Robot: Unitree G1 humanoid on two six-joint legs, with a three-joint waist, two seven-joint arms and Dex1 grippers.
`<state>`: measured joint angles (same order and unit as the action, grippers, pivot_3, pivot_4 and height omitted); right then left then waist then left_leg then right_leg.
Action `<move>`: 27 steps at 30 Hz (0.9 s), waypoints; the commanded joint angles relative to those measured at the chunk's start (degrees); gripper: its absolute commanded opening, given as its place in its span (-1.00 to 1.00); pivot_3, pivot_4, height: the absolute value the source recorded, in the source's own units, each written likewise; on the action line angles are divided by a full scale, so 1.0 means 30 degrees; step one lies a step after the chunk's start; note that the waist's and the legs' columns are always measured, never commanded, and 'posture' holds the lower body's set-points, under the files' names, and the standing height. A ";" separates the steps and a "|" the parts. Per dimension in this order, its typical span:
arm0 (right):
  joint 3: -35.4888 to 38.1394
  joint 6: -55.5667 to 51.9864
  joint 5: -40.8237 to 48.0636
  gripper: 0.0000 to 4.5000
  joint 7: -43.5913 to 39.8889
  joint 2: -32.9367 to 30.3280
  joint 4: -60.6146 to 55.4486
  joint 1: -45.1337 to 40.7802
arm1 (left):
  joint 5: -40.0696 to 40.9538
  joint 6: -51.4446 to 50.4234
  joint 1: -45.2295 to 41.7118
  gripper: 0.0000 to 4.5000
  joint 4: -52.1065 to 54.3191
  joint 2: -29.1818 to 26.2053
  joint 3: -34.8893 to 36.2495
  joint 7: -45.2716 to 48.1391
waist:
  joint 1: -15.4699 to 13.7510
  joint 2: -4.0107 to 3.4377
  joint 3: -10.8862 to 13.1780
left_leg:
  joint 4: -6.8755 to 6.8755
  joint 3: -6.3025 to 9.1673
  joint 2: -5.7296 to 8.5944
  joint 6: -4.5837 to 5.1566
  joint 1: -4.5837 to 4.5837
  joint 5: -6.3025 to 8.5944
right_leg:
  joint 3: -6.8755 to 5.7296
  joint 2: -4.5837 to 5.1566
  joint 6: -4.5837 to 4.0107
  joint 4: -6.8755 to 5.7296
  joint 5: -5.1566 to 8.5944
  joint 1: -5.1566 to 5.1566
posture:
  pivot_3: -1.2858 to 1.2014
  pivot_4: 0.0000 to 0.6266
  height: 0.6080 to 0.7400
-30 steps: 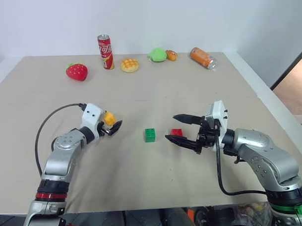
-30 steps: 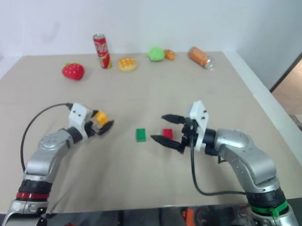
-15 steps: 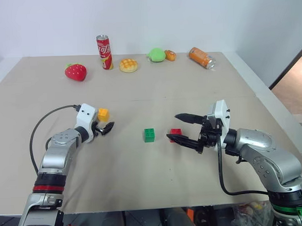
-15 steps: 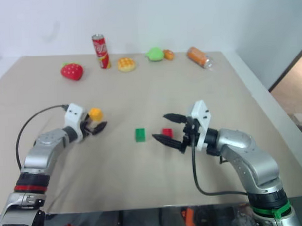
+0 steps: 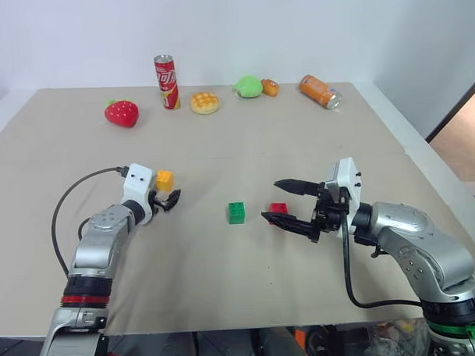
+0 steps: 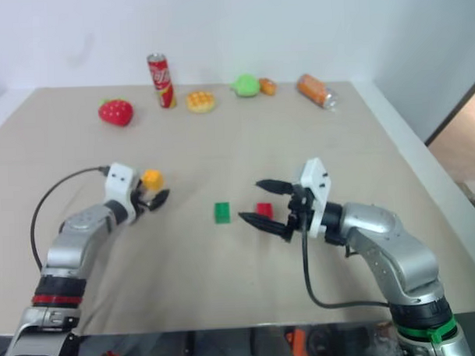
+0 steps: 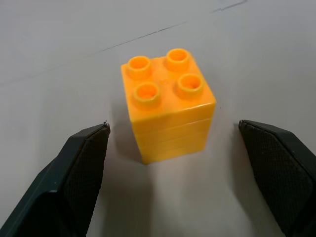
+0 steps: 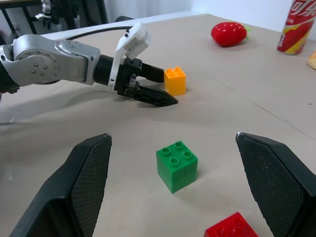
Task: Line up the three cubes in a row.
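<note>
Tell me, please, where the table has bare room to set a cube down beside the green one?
Bare table lies between the yellow cube and the green cube, and along the near edge in front of both. It is crowded on the green cube's other side, where the red cube sits between the open right gripper's fingers.

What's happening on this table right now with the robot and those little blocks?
The robot is working on three small cubes on the table. Its left end effector is open, with the orange cube sitting on the table between its fingers, not gripped. The green cube and red cube sit close side by side in the middle, and the right end effector hovers open beside the red one. The orange cube is apart from the other two.
</note>
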<state>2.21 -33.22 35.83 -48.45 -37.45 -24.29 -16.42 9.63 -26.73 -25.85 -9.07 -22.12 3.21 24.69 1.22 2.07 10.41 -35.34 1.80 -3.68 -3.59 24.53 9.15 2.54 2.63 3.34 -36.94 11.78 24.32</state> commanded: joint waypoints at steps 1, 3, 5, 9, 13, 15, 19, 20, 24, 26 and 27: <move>0.0194 0.0181 0.0123 0.86 -0.0127 -0.0049 -0.0298 -0.0356 | -0.0208 -0.0284 -0.0522 0.92 -0.0103 0.0471 0.0192 -0.1011 | -0.0015 0.0000 0.0000 | -0.0001 0.0001 0.0001 0.0000 0.0002 -0.0001 | 0.0001 0.0000 0.0000 0.0000 0.0000 -0.0003 | 0.03 -0.52 1.00; 0.0191 0.0185 0.0104 0.86 -0.0159 -0.0056 -0.0272 -0.0376 | -0.0232 -0.0305 -0.0612 0.81 -0.0128 0.0604 0.0150 -0.1107 | -0.0004 0.0001 0.0000 | -0.0005 0.0002 0.0003 0.0001 0.0005 -0.0001 | 0.0002 -0.0001 0.0001 0.0000 -0.0001 -0.0003 | 0.03 -0.52 1.00; 0.0180 0.0186 0.0068 0.86 -0.0156 -0.0062 -0.0256 -0.0412 | -0.0140 -0.0143 -0.0623 0.55 -0.0099 0.0671 0.0159 -0.0982 | 0.0010 0.0000 0.0000 | -0.0004 0.0002 0.0003 0.0001 0.0005 -0.0001 | 0.0002 -0.0002 0.0001 0.0000 -0.0001 -0.0002 | 0.03 -0.52 1.00; 0.0154 0.0222 -0.0036 0.86 -0.0153 -0.0077 -0.0143 -0.0494 | 0.0018 -0.0074 -0.0605 -0.06 -0.0069 0.0727 0.0391 -0.0837 | 0.0019 0.0000 0.0000 | 0.0006 0.0002 0.0002 -0.0001 0.0006 0.0001 | 0.0002 -0.0006 0.0001 0.0001 0.0000 0.0005 | 0.03 -0.52 1.00; 0.0139 0.0271 -0.0087 0.86 -0.0216 -0.0082 -0.0051 -0.0547 | 0.0128 -0.0155 -0.0553 -0.41 -0.0170 0.0516 0.0694 -0.0796 | 0.0023 0.0001 0.0001 | 0.0006 0.0000 0.0002 -0.0004 0.0012 0.0003 | 0.0003 -0.0005 0.0003 0.0003 0.0001 0.0007 | 0.03 -0.52 1.00; 0.0133 0.0296 -0.0105 0.86 -0.0249 -0.0087 0.0004 -0.0584 | 0.0239 -0.0228 -0.0439 -0.41 -0.0113 0.0379 0.0847 -0.0644 | 0.0032 0.0001 0.0001 | 0.0006 0.0001 0.0002 -0.0004 0.0012 0.0003 | 0.0002 -0.0006 0.0003 0.0003 0.0001 0.0010 | 0.03 -0.52 1.00; 0.0077 0.0345 -0.0178 0.86 -0.0388 -0.0120 0.0201 -0.0687 | 0.0507 0.1153 -0.0033 -0.41 -0.0063 -0.0565 0.0993 0.0913 | 0.0120 -0.0002 0.0002 | 0.0018 0.0001 -0.0001 -0.0004 0.0009 0.0003 | 0.0003 -0.0011 0.0002 0.0002 0.0001 0.0026 | 0.03 -0.52 1.00; 0.0085 0.0351 -0.0209 0.86 -0.0457 -0.0162 0.0263 -0.0677 | 0.0620 0.2164 0.0167 -0.41 -0.0147 -0.1097 0.0932 0.2018 | 0.0117 -0.0002 0.0003 | 0.0028 0.0000 -0.0001 -0.0004 0.0009 0.0003 | 0.0003 -0.0011 -0.0002 0.0002 0.0003 0.0032 | 0.03 -0.52 1.00; 0.0496 0.0245 -0.0043 0.86 -0.1042 -0.0579 0.0654 -0.0565 | 0.1271 0.5726 0.0897 -0.41 -0.0925 -0.2847 0.0878 0.6228 | 0.0050 -0.0004 0.0004 | 0.0035 0.0000 -0.0001 -0.0008 0.0047 0.0005 | 0.0003 -0.0007 -0.0010 0.0003 0.0014 0.0067 | 0.03 -0.52 1.00; 0.0989 0.0028 0.0472 0.86 -0.1618 -0.1020 0.0608 -0.0383 | 0.1904 0.7831 0.1506 -0.41 -0.1423 -0.3891 0.0766 0.9490 | 0.0046 -0.0011 0.0008 | 0.0035 -0.0005 -0.0001 -0.0016 0.0059 0.0010 | 0.0003 -0.0005 -0.0011 0.0013 0.0018 0.0078 | 0.03 -0.52 1.00; 0.1150 -0.0095 0.0747 0.86 -0.1914 -0.1257 0.0502 -0.0270 | 0.2094 0.8914 0.1769 -0.41 -0.1667 -0.4282 0.0598 1.0887 | 0.0044 -0.0014 0.0009 | 0.0035 -0.0013 -0.0001 -0.0028 0.0058 0.0018 | 0.0004 0.0002 -0.0018 0.0018 0.0024 0.0079 | 0.03 -0.52 1.00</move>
<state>2.71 -33.32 35.85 -52.28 -39.74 -21.54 -17.42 13.79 -7.30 -21.62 -13.44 -33.01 4.79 48.18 1.35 2.03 10.43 -35.24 1.75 -3.68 -3.68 24.72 9.21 2.55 2.65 3.28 -36.88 11.87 24.56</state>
